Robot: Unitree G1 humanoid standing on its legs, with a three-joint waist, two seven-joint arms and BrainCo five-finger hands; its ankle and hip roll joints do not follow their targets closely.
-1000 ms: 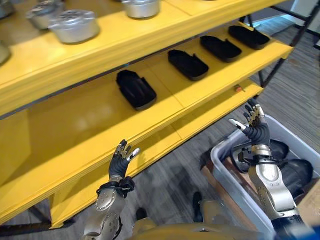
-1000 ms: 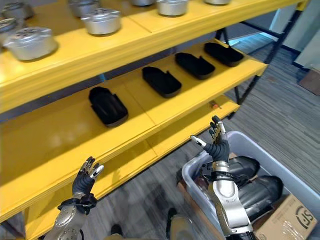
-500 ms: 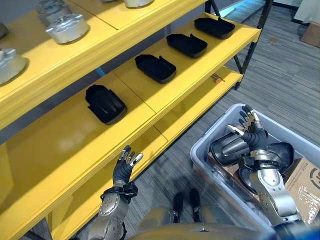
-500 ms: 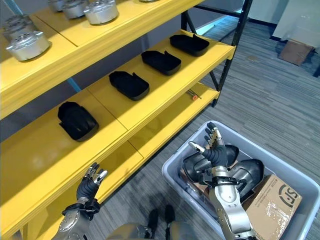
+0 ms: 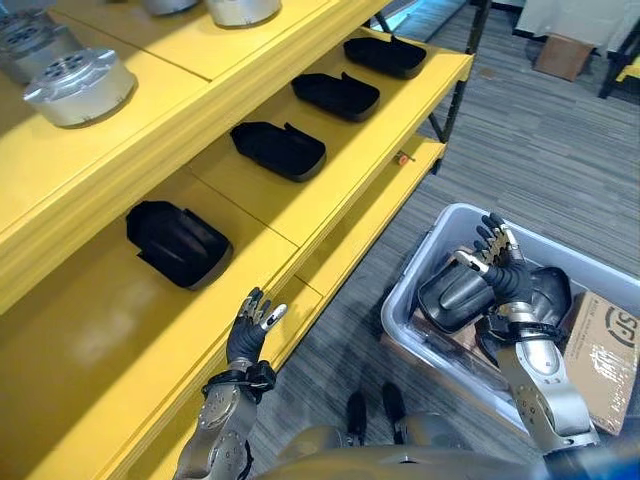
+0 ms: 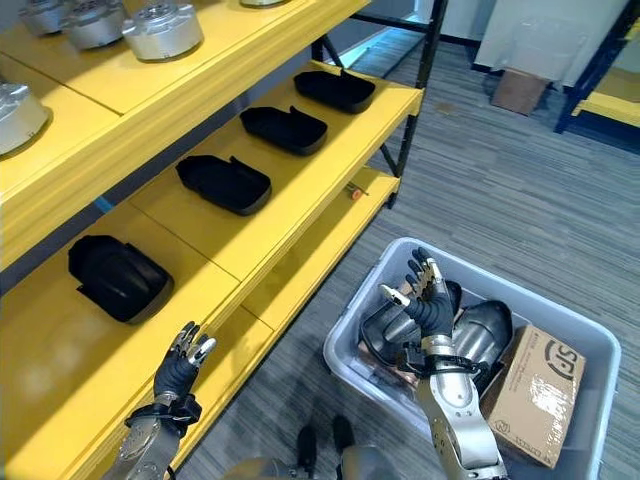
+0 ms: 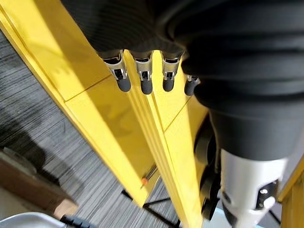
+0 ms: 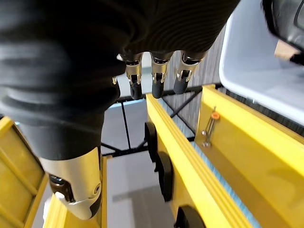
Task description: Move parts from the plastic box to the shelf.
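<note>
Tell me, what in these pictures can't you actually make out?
- How many parts lie in the box: in the eye views the right hand and arm cover some, and the parts overlap.
- What lies under the carton in that box: the carton hides it.
- The silver parts on the top shelf: cut off by the picture edge.
- The small orange-tipped thing on the lowest shelf: too small to identify.
- The left hand holds nothing.

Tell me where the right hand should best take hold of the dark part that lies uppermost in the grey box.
Probably from above, fingers round the raised rounded end of the uppermost dark part in the grey box; that end lies exposed just below the open right hand.
</note>
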